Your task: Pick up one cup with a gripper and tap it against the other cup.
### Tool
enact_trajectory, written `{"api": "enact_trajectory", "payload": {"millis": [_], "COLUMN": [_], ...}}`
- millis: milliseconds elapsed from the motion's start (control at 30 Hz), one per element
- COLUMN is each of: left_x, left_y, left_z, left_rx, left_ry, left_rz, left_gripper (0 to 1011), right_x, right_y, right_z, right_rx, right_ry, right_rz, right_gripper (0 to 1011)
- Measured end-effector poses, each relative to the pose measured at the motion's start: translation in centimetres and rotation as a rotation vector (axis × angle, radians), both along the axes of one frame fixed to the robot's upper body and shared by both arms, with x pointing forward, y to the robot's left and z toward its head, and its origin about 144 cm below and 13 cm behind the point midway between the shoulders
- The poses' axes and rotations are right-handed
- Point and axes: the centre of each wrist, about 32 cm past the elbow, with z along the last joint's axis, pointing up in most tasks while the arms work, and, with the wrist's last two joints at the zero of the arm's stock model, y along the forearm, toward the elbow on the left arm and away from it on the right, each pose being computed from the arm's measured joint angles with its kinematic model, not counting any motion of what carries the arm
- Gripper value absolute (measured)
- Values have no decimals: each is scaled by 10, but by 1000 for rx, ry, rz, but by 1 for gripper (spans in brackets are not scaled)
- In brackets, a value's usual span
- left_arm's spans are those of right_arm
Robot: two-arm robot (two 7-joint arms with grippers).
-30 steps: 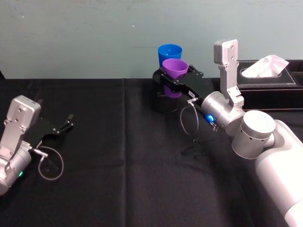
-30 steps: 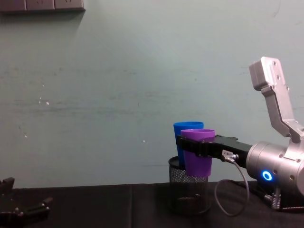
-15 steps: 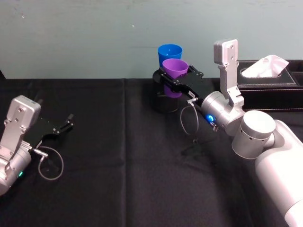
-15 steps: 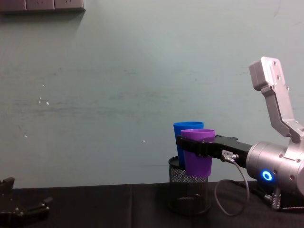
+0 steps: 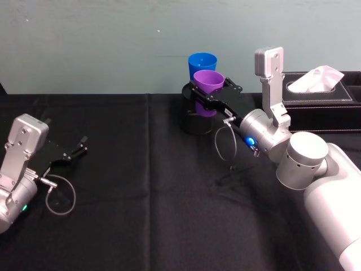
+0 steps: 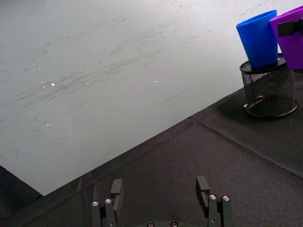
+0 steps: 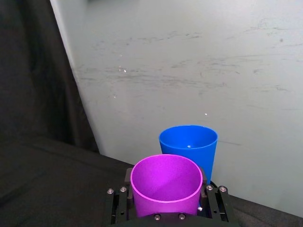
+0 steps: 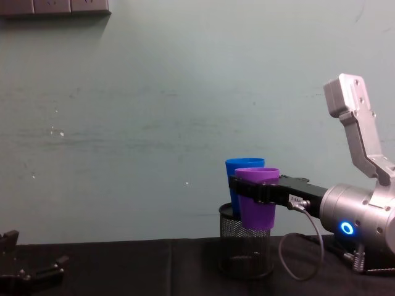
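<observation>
My right gripper (image 5: 206,93) is shut on the purple cup (image 5: 208,83) and holds it upright in the air at the back of the table. The blue cup (image 5: 202,61) stands just behind it, on top of a black mesh pen holder (image 5: 194,123). In the chest view the purple cup (image 8: 256,213) overlaps the blue cup (image 8: 237,169); I cannot tell whether they touch. The right wrist view shows the purple cup (image 7: 165,189) between the fingers, with the blue cup (image 7: 189,144) close beyond. My left gripper (image 5: 76,148) rests open at the table's left side.
A black tissue box (image 5: 321,93) with white tissue stands at the back right, behind my right arm. The table is covered in black cloth (image 5: 141,186), and a pale green wall rises close behind the cups. A cable loops under my right wrist.
</observation>
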Motion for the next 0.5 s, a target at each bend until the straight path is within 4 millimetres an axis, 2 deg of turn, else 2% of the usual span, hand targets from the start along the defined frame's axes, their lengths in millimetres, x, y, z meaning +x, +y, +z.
{"api": "enact_trajectory", "payload": {"millis": [500], "left_x": [0], "left_y": [0], "left_z": [0], "left_rx": [0], "left_ry": [0], "left_rz": [0], "left_gripper": [1000], "right_x": [0], "right_y": [0], "right_z": [0], "right_rx": [0], "right_ry": [0], "right_rz": [0], "right_gripper": [743]}}
